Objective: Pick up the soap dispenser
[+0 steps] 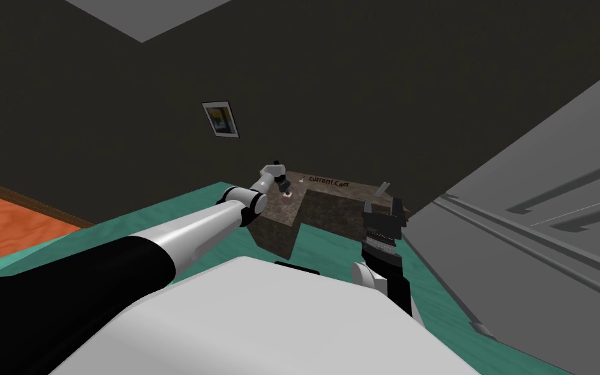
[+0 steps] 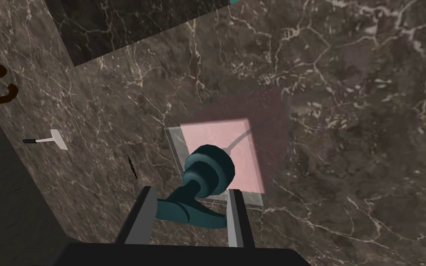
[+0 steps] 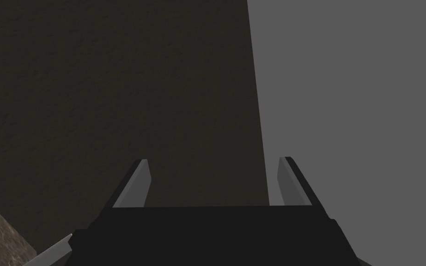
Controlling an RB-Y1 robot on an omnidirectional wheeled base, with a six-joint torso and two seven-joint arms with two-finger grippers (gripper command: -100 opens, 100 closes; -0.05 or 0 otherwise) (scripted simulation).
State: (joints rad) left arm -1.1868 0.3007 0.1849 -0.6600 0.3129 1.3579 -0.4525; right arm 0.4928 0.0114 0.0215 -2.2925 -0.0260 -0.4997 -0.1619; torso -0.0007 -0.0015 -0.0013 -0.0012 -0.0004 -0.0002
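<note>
Left pincer (image 2: 192, 191) is gripping the soap dispenser (image 2: 209, 167), its two fingers narrowed onto the sides of the teal pump spout. I am looking down on the dispenser's pale pink, see-through body, which seems to be resting on the dark brown marbled table (image 2: 346, 115), well in from the edges. My right pincer (image 3: 214, 161) is hanging wide open near the table's other end, holding nothing.

Upright soap dispenser (image 2: 214, 161) on marble counter (image 2: 346, 115): clear square bottle, pink liquid, dark teal pump within left claw (image 2: 191, 191).
</note>
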